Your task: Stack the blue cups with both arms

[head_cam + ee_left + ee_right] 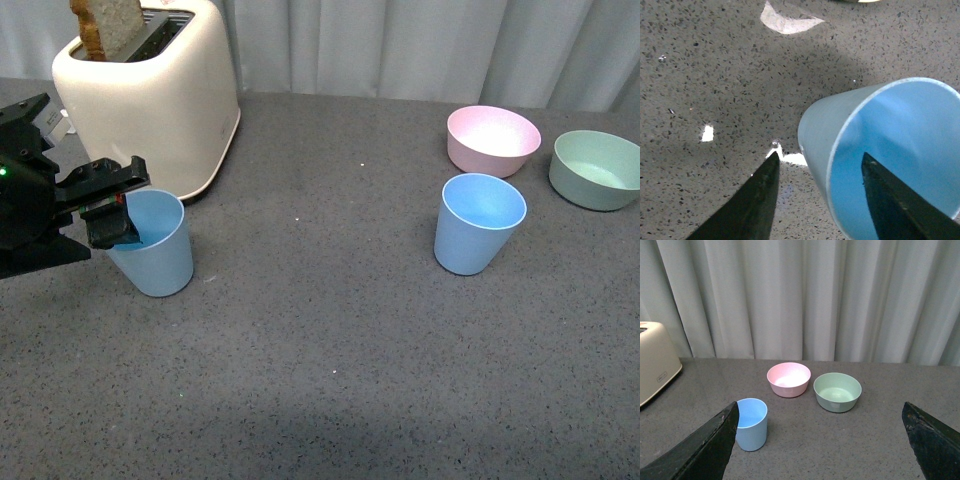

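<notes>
Front view: we look down from the body across the table (330,380), left gripper (112,215) at frame edge | Left wrist: we press close, fingers (750,205) straddling one blue cup (880,150) | Right wrist: we hang well back, facing the curtain (815,300) ahead of the right gripper (820,407); shared with front: other blue cup (751,424), pink bowl (788,379), green bowl (837,391), toaster (655,365).

Illumination is even and diffuse with all views sharp; white glare patches (790,21) lie on the tabletop (715,75) just beside and beyond the left gripper (820,155), whose fingers (752,205) render as featureless dark wedges.
</notes>
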